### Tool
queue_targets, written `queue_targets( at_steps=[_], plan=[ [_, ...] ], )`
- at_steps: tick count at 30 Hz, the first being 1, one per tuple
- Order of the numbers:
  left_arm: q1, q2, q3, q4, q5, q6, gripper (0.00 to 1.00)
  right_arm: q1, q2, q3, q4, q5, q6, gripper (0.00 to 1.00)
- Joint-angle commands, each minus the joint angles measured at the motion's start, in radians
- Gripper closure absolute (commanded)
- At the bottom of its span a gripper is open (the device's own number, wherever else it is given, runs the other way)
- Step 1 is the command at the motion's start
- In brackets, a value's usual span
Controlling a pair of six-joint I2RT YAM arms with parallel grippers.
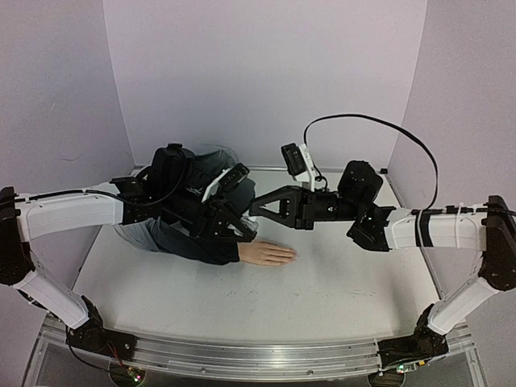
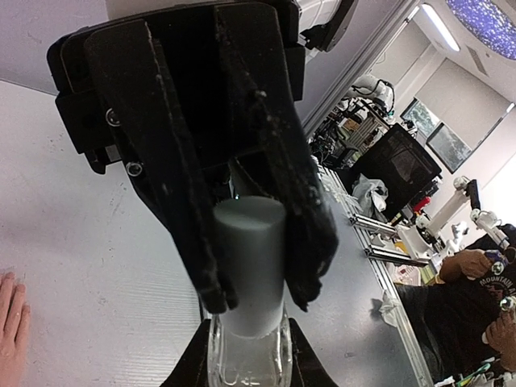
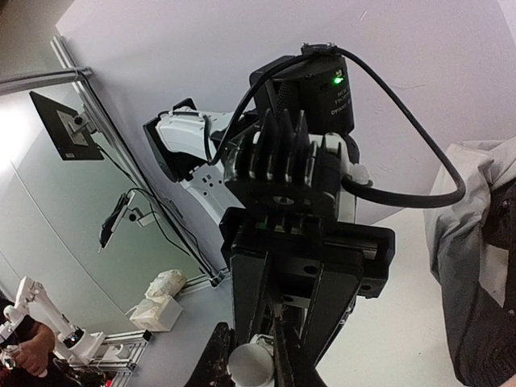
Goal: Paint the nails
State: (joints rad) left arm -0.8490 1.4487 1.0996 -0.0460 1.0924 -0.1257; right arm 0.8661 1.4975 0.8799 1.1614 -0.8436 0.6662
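Note:
The pale mannequin hand (image 1: 270, 254) lies flat on the table, fingers pointing right, in a dark navy-and-grey sleeve (image 1: 197, 242); its nails are too small to make out. Its fingers also show in the left wrist view (image 2: 10, 318). Just above it my two grippers meet tip to tip. My left gripper (image 1: 242, 228) (image 2: 258, 305) is shut on the body of a small clear glass bottle (image 2: 246, 363). My right gripper (image 1: 258, 211) (image 3: 251, 347) is shut on the bottle's grey-white cap, whose white round end (image 3: 250, 367) shows between its fingers. In the top view the bottle is mostly hidden.
The jacket's body (image 1: 201, 165) is bunched at the back left against the wall and shows in the right wrist view (image 3: 476, 274). Lilac walls close in the back and both sides. The right arm's black cable (image 1: 379, 121) loops above it. The table's metal front rail (image 1: 242, 359) runs along the near edge.

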Motion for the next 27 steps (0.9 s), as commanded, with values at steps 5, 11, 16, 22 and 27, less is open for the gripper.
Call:
queue_targets(
  at_steps=[5, 11, 16, 22, 27],
  plan=[
    [-0.005, -0.091, 0.008, 0.052, -0.388, 0.015, 1.0, 0.032, 0.033, 0.062, 0.03, 0.059, 0.002, 1.0],
    [-0.015, -0.177, -0.082, 0.052, -1.141, 0.075, 1.0, 0.138, 0.111, 0.257, -0.517, 0.631, -0.101, 1.0],
    [-0.045, -0.182, -0.088, 0.02, -1.408, 0.124, 1.0, 0.296, 0.309, 0.508, -0.783, 1.082, 0.013, 1.0],
    [-0.048, -0.183, -0.106, 0.02, -1.315, 0.121, 1.0, 0.32, 0.352, 0.562, -0.678, 1.034, 0.01, 1.0],
    [-0.047, -0.196, -0.133, 0.02, -1.229, 0.114, 1.0, 0.311, 0.244, 0.514, -0.663, 1.033, -0.12, 0.62]
  ],
)
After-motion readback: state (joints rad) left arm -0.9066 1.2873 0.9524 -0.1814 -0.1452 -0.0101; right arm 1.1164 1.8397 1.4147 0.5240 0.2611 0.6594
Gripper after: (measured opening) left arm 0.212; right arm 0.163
